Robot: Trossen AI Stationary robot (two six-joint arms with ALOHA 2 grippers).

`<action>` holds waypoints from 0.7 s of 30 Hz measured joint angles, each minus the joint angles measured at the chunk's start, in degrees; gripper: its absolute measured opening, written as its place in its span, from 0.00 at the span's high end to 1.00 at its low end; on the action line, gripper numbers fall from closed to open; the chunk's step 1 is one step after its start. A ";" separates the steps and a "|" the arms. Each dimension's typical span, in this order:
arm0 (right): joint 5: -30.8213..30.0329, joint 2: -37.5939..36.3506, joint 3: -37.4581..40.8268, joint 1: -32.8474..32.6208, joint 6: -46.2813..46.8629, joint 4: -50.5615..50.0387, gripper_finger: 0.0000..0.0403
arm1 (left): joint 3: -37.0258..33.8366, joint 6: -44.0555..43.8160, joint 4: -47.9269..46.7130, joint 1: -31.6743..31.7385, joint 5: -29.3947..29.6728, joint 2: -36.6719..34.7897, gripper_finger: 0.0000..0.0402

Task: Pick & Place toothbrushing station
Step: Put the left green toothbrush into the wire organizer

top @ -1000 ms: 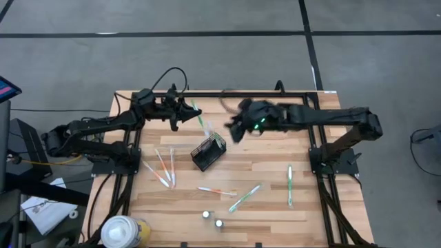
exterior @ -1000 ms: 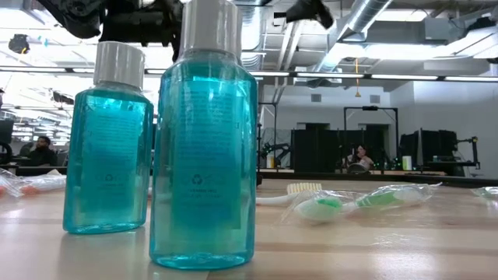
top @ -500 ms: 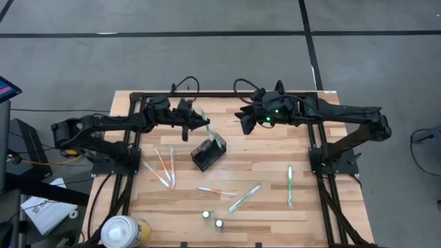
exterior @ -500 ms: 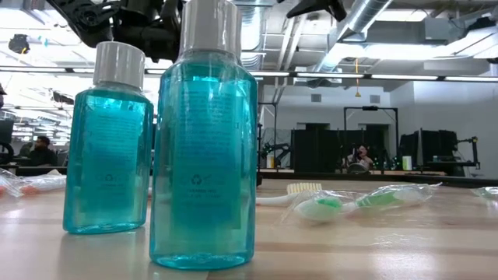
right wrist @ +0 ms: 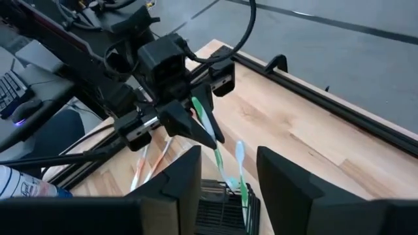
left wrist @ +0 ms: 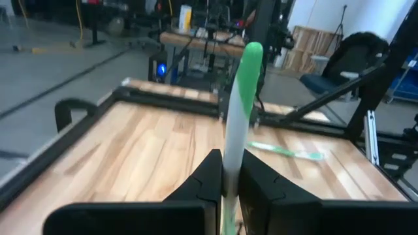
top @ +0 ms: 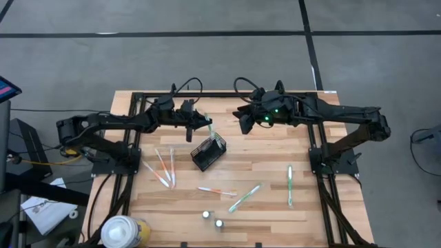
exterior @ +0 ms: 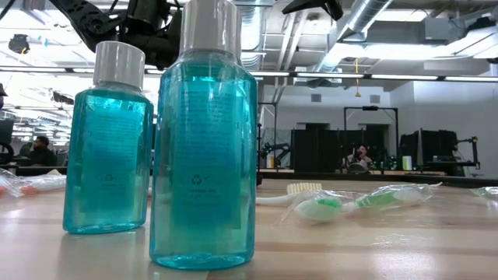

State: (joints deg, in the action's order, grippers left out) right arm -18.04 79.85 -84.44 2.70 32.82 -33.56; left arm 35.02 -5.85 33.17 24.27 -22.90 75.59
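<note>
Toothbrush (top: 204,121) with a green handle is being pinched in the left tool (top: 196,124), clenched on it, just above and beside the black wire-mesh holder (top: 209,152); in the left wrist view the brush (left wrist: 238,111) is standing up between the two dark fingers (left wrist: 208,176). The right wrist view is showing the held brush (right wrist: 204,121) slanting down toward the holder (right wrist: 225,210), where one more brush is already standing. The right tool (top: 242,121) is hovering on the other side of the holder, near it but apart, its fingers (right wrist: 183,177) spread and gripping nothing. The holder is sitting near the middle of the wooden bench (top: 331,207). Left of the holder, three toothbrushes (top: 164,167) are lying close together; below it two more (top: 234,196) are lying, and another (top: 290,184) is lying well to its right. Below the holder, near the bench edge, two blue mouthwash bottles (exterior: 202,140) are standing.
</note>
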 joint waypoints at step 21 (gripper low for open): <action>0.27 0.00 0.00 -0.04 -1.33 0.18 0.67 | 0.00 2.66 2.57 -3.43 -0.47 9.46 0.96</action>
State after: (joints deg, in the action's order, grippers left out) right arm -17.78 79.85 -84.44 2.66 31.48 -33.38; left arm 35.03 -3.20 35.74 20.84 -23.37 85.04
